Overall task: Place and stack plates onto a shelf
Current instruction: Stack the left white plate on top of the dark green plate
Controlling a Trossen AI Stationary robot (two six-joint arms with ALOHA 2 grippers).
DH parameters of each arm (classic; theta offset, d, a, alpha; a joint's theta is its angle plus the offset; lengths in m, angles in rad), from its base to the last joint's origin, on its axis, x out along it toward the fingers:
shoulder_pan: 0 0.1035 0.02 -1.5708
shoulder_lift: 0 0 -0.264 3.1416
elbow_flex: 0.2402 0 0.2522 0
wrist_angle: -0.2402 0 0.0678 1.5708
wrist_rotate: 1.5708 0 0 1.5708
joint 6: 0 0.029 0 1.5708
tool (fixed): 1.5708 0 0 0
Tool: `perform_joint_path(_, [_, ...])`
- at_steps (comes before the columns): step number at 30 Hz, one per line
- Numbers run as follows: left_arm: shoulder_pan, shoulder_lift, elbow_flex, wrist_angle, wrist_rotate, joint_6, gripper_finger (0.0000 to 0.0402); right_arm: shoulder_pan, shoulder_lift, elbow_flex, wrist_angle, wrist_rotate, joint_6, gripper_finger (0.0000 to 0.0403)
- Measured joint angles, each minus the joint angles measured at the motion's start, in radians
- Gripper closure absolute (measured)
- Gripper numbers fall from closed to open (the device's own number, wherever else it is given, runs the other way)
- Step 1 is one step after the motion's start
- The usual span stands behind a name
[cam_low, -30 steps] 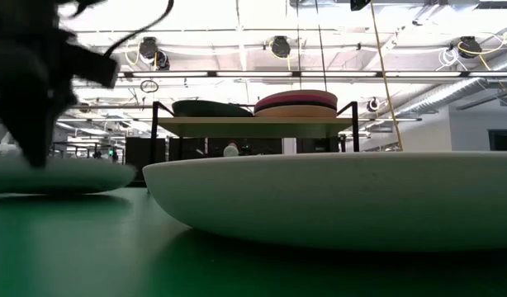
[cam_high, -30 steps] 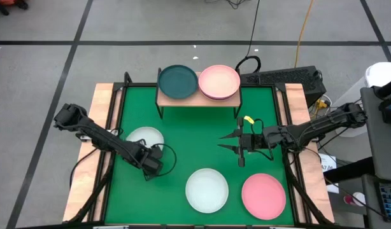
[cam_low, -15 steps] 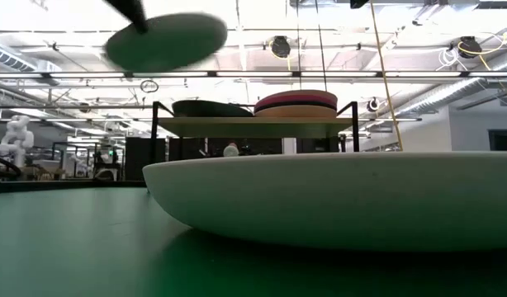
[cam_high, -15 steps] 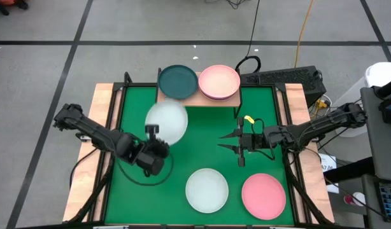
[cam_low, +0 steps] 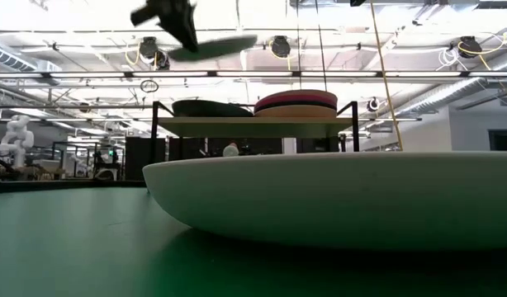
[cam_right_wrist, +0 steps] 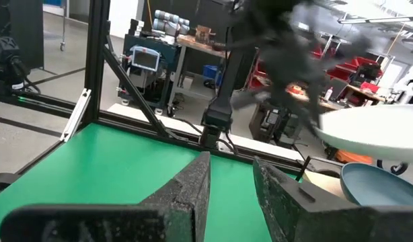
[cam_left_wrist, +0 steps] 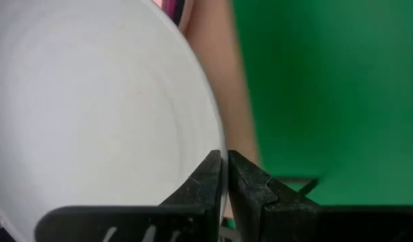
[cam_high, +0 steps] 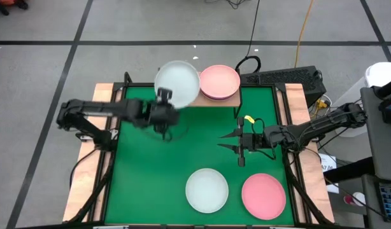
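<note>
One mint-white plate [cam_high: 177, 81] pinched in left tool [cam_high: 163, 97], arm outstretched over shelf [cam_high: 211, 100]

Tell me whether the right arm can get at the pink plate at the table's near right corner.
Probably yes: the right gripper hangs open and empty just beyond the pink plate, which lies uncovered, apart from the pale plate beside it.

We see bright, even overhead light in the high view. In the low view ceiling lamps [cam_low: 280, 45] glare, and the nearest pale plate [cam_low: 336, 198] looms soft, perhaps out of focus. The left gripper [cam_low: 175, 16] smears with motion.
</note>
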State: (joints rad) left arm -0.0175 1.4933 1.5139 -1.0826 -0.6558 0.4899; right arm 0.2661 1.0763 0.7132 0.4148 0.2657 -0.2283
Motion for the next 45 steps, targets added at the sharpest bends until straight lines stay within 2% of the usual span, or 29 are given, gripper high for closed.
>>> perform_joint_path(4, [0.183, 0.0, 0.0, 0.037, 0.128, 0.101, 0.0377, 0.0, 0.0, 0.0, 0.0, 0.0, -0.005, 0.0307])
perform_joint_path(9, [0.337, 0.0, 0.0, 0.099, 0.303, 0.129, 0.0376, 0.0, 0.0, 0.0, 0.0, 0.0, -0.019, 0.0307])
perform_joint_path(12, [0.374, 0.0, 0.0, 0.118, 0.379, 0.142, 0.0376, 0.0, 0.0, 0.0, 0.0, 0.0, -0.023, 0.0307])
perform_joint_path(17, [0.365, 0.023, 0.0, 0.168, 0.433, 0.117, 0.0376, 0.0, 0.0, 0.0, 0.0, 0.0, -0.023, 0.0307])
perform_joint_path(27, [0.358, 0.109, -0.001, 0.166, 0.411, 0.141, 0.0375, 0.0, 0.0, 0.0, -0.001, 0.0, -0.02, 0.0307])
perform_joint_path(33, [0.358, 0.109, -0.001, 0.161, 0.359, 0.163, 0.0375, 0.0, 0.0, 0.0, -0.007, 0.0, -0.02, 0.0307])
perform_joint_path(38, [0.358, 0.102, -0.001, 0.139, 0.358, 0.163, 0.0375, 0.0, 0.0, 0.0, -0.006, 0.0, -0.019, 0.0307])
perform_joint_path(45, [0.358, 0.102, -0.001, 0.144, 0.356, 0.144, 0.0337, 0.0, 0.0, 0.0, -0.005, 0.0, -0.019, 0.0307])
